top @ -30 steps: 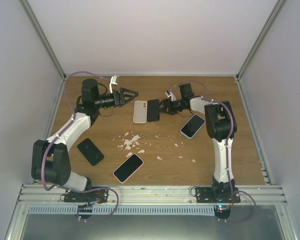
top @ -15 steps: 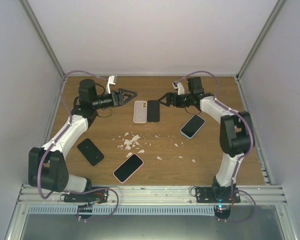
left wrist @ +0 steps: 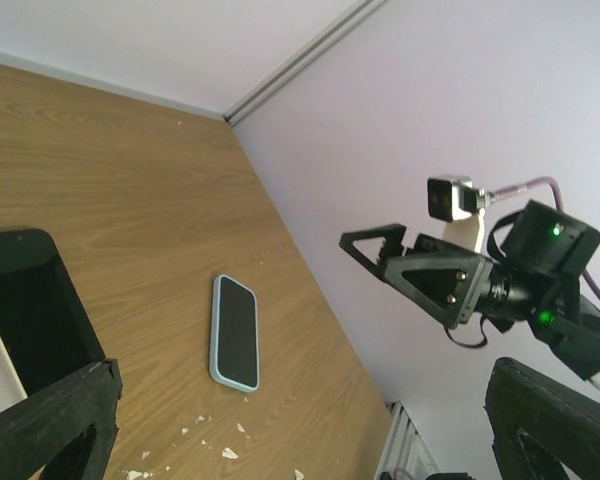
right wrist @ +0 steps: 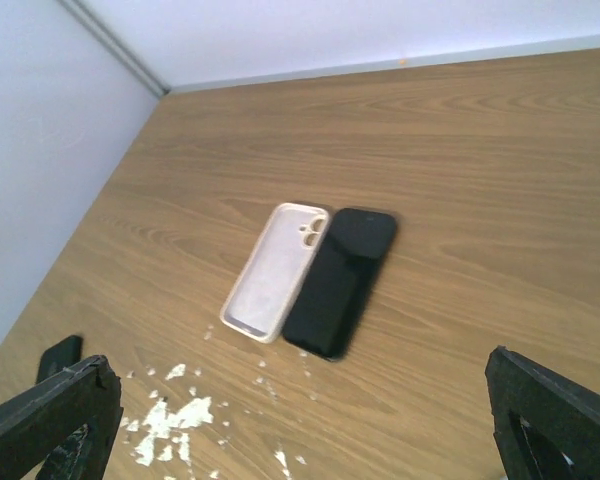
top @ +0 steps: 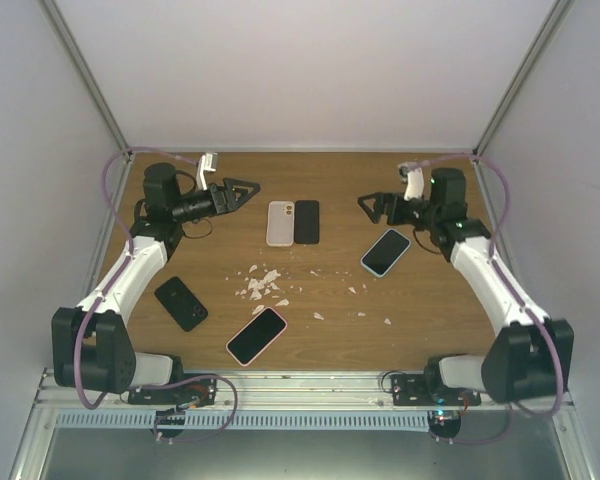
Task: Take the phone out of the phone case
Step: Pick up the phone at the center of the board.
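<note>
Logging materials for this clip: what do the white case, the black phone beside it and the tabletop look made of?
White case: probably silicone or soft plastic, matte; rounded edges, no glare. Black phone: glossy face, likely glass, with a faint sheen. Tabletop: wood or wood-look laminate, satin; grain lines show, but which one is unclear.

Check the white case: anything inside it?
Nothing visible inside the white case: its shell looks empty, with the camera cutout showing. The black phone lies on the table beside it, edges apparently touching. Whatever is beneath the case is covered.
</note>
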### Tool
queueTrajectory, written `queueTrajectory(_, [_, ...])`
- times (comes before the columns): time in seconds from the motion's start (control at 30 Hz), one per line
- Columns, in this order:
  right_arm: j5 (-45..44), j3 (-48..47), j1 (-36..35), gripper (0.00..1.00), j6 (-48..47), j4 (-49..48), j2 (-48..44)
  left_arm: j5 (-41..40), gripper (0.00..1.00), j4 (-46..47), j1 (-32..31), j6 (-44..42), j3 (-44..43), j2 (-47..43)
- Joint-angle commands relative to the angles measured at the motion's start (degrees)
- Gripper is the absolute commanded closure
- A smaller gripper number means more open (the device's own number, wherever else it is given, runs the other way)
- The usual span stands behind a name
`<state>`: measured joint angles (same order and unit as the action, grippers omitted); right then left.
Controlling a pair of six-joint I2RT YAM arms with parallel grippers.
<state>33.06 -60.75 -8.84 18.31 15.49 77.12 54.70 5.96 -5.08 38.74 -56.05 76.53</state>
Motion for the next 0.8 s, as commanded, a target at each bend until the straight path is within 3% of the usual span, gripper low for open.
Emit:
queueTrajectory(0.0, [-3.9,6.8,4.1,0.0,0.9,2.0,-7.3,-1.1,0.01,1.3,0.5,-1.2,0.2,-1.1])
queueTrajectory(0.37, [-8.7,21.8,15.1,0.0,11.2,2.7,-17.0,-2.2,0.01,0.8,0.6,-1.3,0.2,-0.1])
queueTrajectory(0.77, [-8.0,18.6,16.3,0.0,11.6,1.3,-1.7,-2.1,0.01,1.0,0.8,-0.8,0.0,0.6])
